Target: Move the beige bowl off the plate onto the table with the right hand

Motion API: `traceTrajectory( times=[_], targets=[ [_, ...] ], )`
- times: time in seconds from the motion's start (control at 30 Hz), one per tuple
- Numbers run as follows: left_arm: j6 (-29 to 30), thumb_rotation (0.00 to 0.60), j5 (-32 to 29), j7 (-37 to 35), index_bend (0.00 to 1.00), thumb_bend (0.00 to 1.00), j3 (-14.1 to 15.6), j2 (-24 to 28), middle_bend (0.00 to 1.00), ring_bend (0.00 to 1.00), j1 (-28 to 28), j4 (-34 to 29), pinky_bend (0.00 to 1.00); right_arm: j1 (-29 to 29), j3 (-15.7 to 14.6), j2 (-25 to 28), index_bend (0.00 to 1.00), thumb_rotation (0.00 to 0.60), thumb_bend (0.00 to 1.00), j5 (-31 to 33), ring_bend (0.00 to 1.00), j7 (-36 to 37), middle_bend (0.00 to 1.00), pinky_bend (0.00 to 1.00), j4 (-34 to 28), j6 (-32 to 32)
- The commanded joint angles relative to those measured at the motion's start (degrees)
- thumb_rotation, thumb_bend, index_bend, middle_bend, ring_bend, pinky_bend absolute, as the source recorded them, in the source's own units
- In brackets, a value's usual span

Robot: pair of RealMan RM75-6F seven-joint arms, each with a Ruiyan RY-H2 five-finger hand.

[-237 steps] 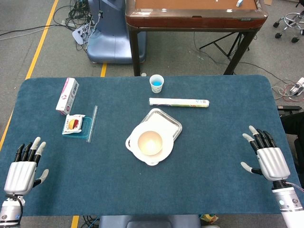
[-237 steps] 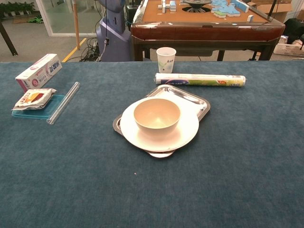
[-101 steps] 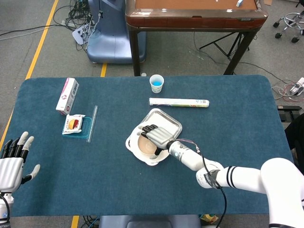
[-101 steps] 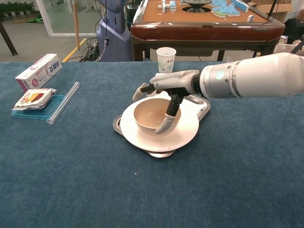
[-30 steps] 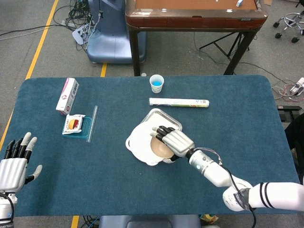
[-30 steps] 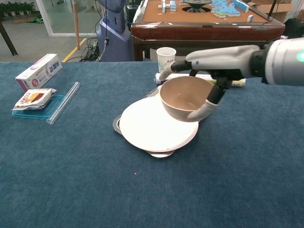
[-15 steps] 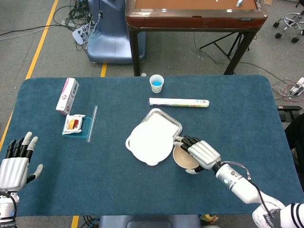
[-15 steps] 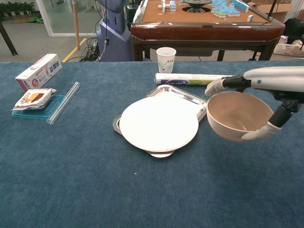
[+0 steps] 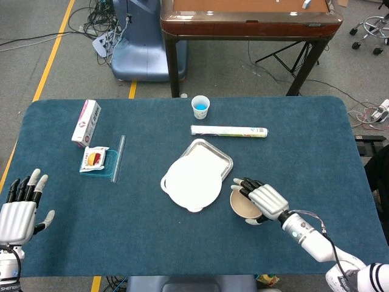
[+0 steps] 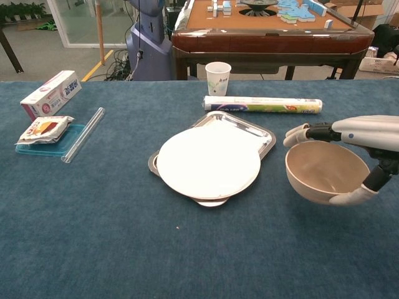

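Beige bowl (image 10: 325,170) in right hand (image 9: 265,201), beside plate (image 10: 207,163)

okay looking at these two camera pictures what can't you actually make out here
- Whether the beige bowl rests on the table or hangs above it: neither view settles it.
- Right hand: in the chest view the frame edge cuts it off; in the head view its back hides the grip.
- Left hand: outside the chest view.
- Printing on the white box: too small.

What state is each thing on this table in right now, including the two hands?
beige bowl: upright, off the plate, held by the right hand.
right hand: grips the bowl's rim.
left hand: fingers apart, holding nothing.
white plate: bare, on the metal tray.
paper cup: upright.
wrap roll: lying flat.
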Motion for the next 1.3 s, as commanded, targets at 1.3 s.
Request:
traceTrajectory(
  times=[1.3],
  targets=[
    [0.19,0.600,0.64,0.71,0.00,0.26,0.32,-0.43,0.00,0.00,0.03,-0.02,0.00,-6.41,0.37,13.37,0.00,0.600,0.10,-2.79,0.00,-5.60,0.00,0.00,-11.64,3.44]
  ],
)
